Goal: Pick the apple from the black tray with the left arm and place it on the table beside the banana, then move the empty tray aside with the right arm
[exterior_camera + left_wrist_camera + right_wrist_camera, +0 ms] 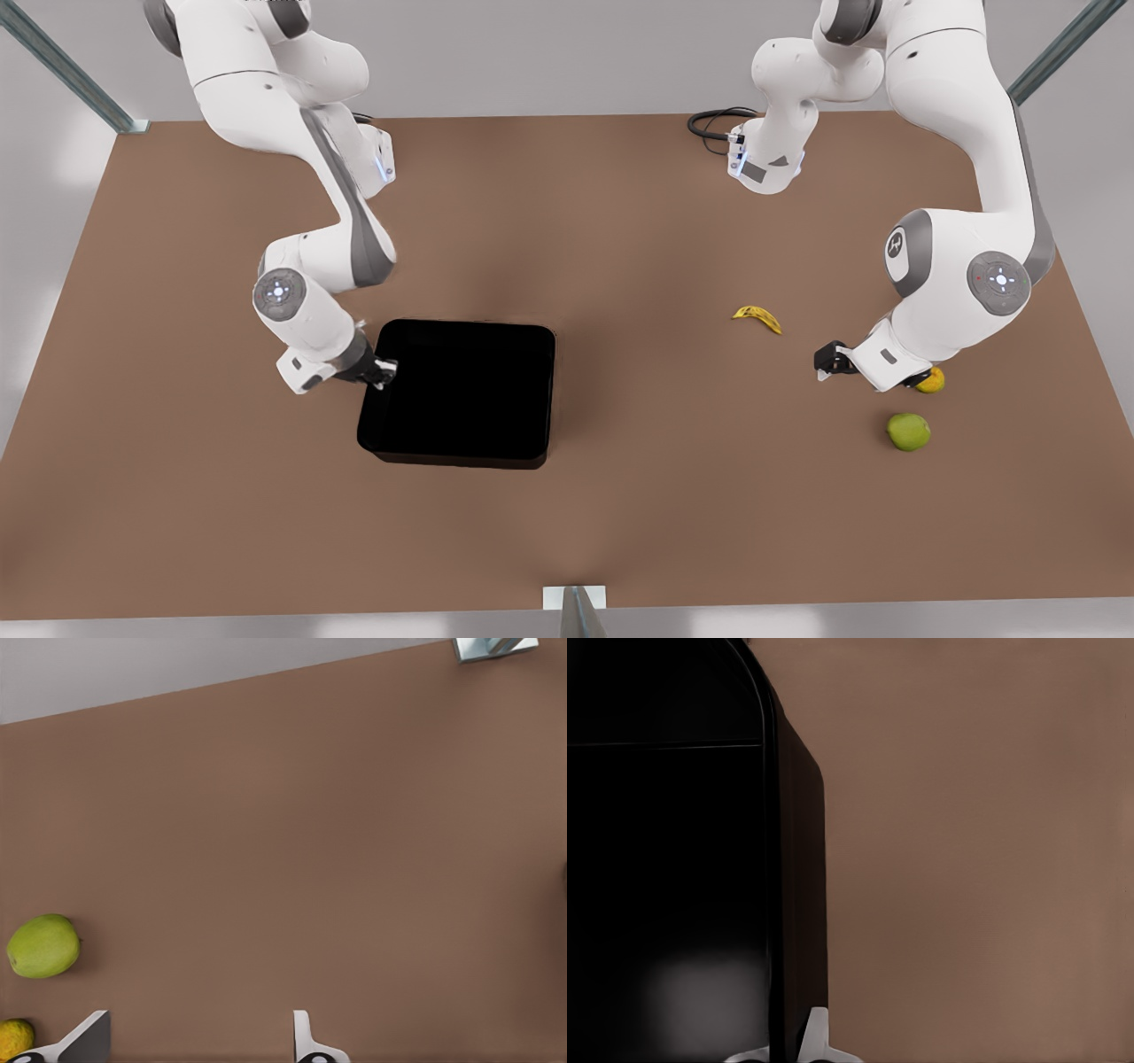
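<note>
the flat matte black tray [461,390] lies empty on the plain brown table [620,230], and the right arm's black two-finger gripper [383,372] sits at the tray's rim on the front view's left side, one pale finger [818,1041] outside the wall and the jaws clenched on that rim. the small round yellow-green apple [908,431] rests on the table well apart from the tray, near the curved yellow banana [757,317] and just beside a smaller orange-yellow round fruit [930,381]. the left arm's gripper [826,359] hangs between banana and apple, its fingers [306,1041] spread apart and holding nothing.
</note>
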